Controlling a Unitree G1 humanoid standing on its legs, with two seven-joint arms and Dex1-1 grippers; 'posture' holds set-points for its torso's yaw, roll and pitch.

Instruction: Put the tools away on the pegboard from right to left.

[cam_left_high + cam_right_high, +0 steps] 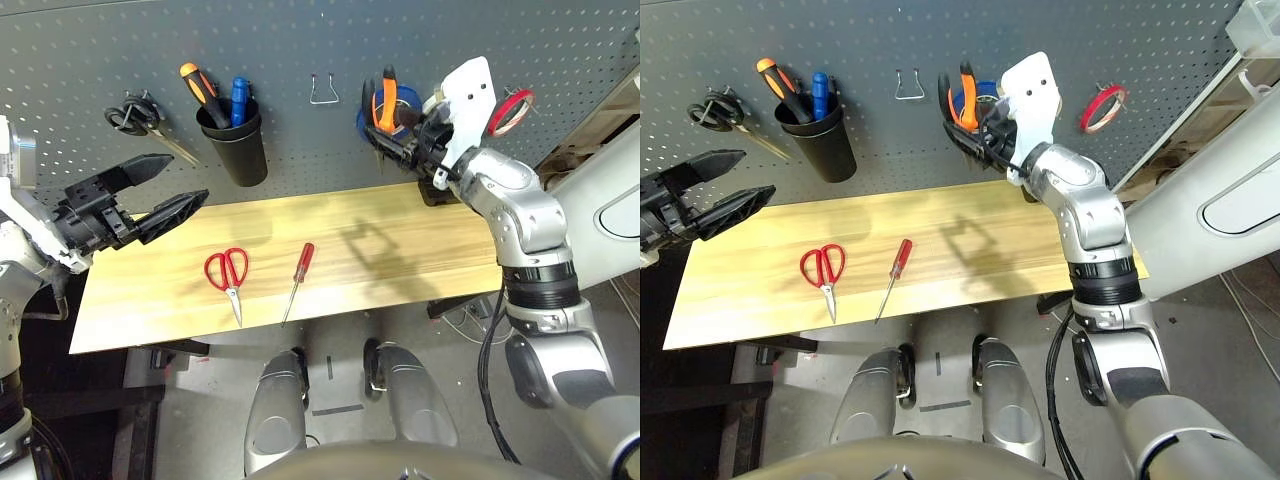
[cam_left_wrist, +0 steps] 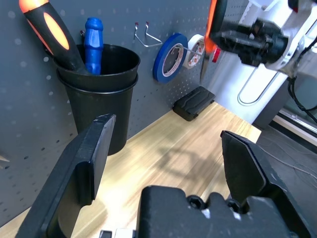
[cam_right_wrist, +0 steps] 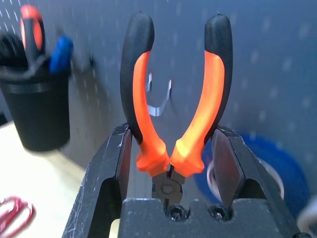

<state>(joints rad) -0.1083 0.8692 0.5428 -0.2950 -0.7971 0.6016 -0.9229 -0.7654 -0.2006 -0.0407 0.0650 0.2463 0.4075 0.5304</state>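
My right gripper [image 1: 407,138] is shut on the orange-and-black-handled pliers [image 3: 176,99], gripping them near the joint with the handles pointing up. It holds them close to the pegboard [image 1: 300,40], in front of the blue tape roll. The thin red tape ring [image 1: 510,110] hangs on the pegboard at the far right. On the wooden table [image 1: 400,250] lie the red-handled scissors [image 1: 228,270] and, just right of them, the slim red-handled screwdriver [image 1: 299,272]. My left gripper [image 1: 165,195] hovers open and empty above the table's left end.
An empty metal hook [image 1: 324,90] sits just left of the pliers. A black cup [image 1: 235,140] holds two screwdrivers, and black-handled scissors [image 1: 135,118] hang at the far left. Blue [image 2: 169,55] and white [image 2: 196,49] tape rolls hang above a black block [image 2: 193,101].
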